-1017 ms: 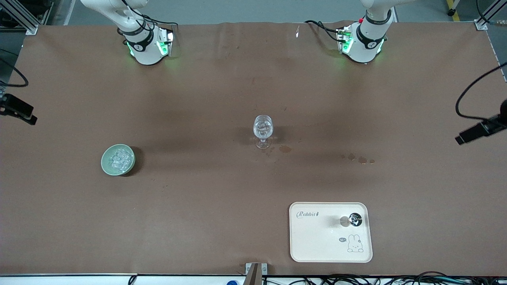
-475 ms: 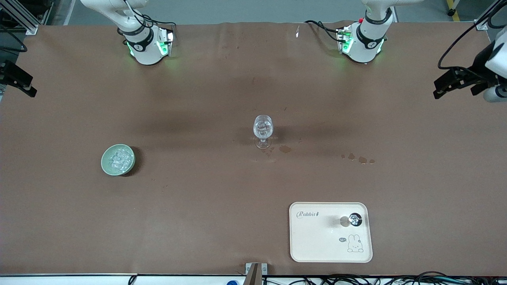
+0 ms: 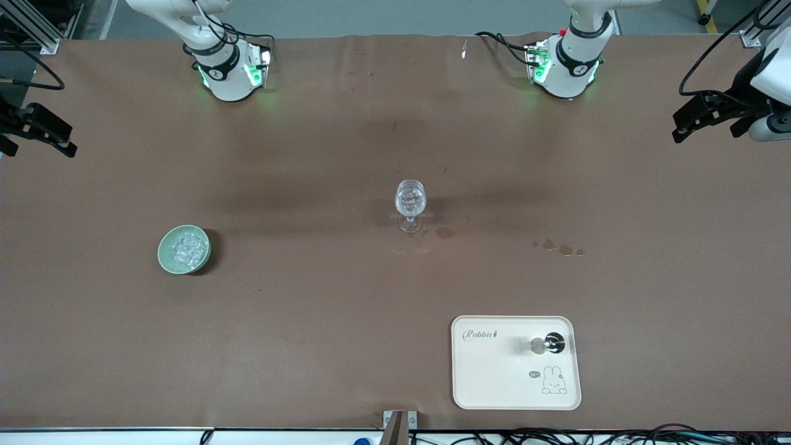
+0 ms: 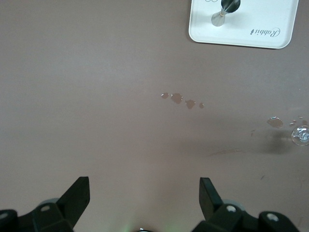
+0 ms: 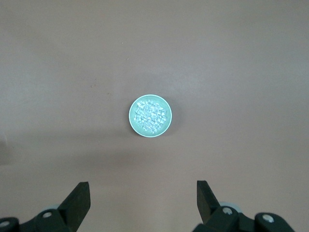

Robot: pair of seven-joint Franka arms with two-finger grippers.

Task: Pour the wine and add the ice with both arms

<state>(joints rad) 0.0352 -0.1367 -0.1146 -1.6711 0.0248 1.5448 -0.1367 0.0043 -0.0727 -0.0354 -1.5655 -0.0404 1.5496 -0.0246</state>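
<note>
Nearest the front camera, the jigger (image 3: 547,344) stands on the tray (image 3: 494,383); farther off, the bowl (image 3: 164,256) holds ice (image 3: 185,247), then the wine glass (image 3: 410,203). Left gripper (image 4: 144,199) and right gripper (image 5: 142,199) hang spread wide above bare table, gripping nothing

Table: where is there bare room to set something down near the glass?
Bare cloth lies between the green bowl of ice and the wine glass, and between the glass and the arm bases. Tighter toward the tray holding the jigger: wet spots lie there. The left gripper and right gripper, both open, hang at the table ends.
</note>
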